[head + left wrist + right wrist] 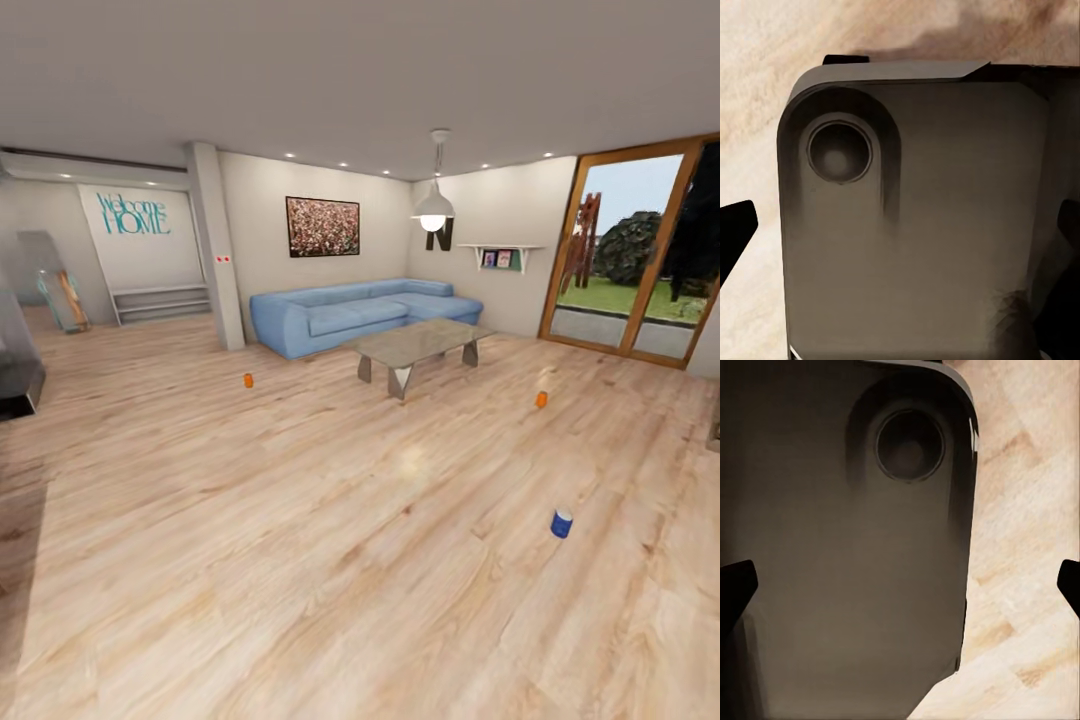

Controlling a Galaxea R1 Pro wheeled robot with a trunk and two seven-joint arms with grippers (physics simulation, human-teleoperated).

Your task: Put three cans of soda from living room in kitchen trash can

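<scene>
Across the light wood floor (300,520) of the living room, 2 orange soda cans stand upright and well apart: the left can (248,380) lies ahead and to the left, near the end of the blue sectional sofa (360,312), and the right can (541,399) lies ahead and to the right, beyond the far end of the glass-topped coffee table (420,345). A blue can (562,523) stands nearer the camera on the right side; it is not orange, but I would count it as 1 of the 3.

Both orange cans stand with their long axes vertical, far out of reach, so the base must drive forward before any arm can act. By side alone, the right can suits the right arm and the left can suits the left arm.

Both wrist cameras look at a dark flat-faced part of the robot's own body with a round recess, floor showing beside it, which suggests both arms are tucked close to the trunk. The left gripper (900,232) and the right gripper (900,585) show dark fingertips at opposite edges of their views, spread wide, with no object held between them.

The trash can and kitchen lie elsewhere.
</scene>
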